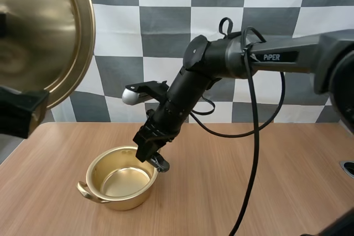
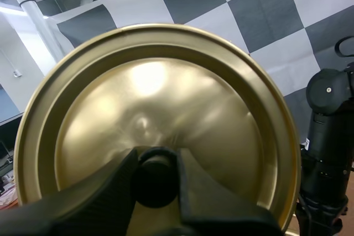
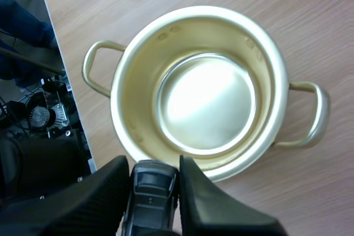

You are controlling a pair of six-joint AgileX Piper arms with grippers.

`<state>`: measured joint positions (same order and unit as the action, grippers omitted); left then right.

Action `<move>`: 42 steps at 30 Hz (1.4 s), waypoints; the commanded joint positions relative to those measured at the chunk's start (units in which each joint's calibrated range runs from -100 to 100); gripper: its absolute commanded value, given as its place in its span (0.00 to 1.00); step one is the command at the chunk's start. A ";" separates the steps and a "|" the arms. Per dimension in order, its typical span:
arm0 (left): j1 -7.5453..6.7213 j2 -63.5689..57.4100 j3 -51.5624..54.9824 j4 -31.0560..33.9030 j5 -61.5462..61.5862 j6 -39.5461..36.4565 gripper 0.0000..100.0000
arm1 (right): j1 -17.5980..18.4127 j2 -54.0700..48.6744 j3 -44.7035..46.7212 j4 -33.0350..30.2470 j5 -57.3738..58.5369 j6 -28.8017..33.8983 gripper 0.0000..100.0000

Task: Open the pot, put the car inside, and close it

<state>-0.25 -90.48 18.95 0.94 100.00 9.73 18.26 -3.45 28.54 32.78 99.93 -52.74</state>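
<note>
Gripping the gold lid [image 2: 166, 92] by its black knob [image 2: 156, 181] with the left fingers [image 2: 191, 186], clamped tight, held high and well apart from the pot [image 1: 119, 198], up to its left in the high view. Pinching the dark car [image 3: 152, 192] between the right fingers [image 3: 194, 189], just above the pot's rim, at its right side. Sitting open on the desk [image 1: 298, 181], shiny bottom bare to view.

I saw pot [image 1: 128, 199] open on table [image 1: 249, 181], left of centre. Right gripper [image 3: 155, 165] pinched car [image 3: 152, 192] at pot's right rim, above it, not inside. Left gripper [image 2: 157, 161] held lid [image 1: 55, 37] high, left of pot, well apart.
</note>
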 commanded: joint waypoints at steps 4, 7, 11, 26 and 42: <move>0.65 0.03 0.03 -0.45 0.00 0.04 0.00 | 0.12 5.87 -6.78 1.25 0.07 -0.21 0.00; 0.65 0.03 0.03 -0.45 0.00 0.04 0.00 | 1.04 8.32 -9.32 1.25 0.07 -0.21 0.00; 0.66 0.03 0.03 -0.32 0.00 0.04 0.00 | 2.72 11.59 -10.69 1.25 0.07 -0.58 0.00; 0.66 0.03 0.03 -0.20 0.00 0.04 0.00 | 5.31 21.09 -11.25 1.50 -0.35 -2.23 0.00; 0.66 0.03 0.03 -0.20 0.00 0.04 0.00 | 5.31 23.31 -12.55 2.01 -6.15 -3.54 0.00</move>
<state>0.39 -90.48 18.95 0.76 100.00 9.73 23.56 19.17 16.66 34.78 93.48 -56.26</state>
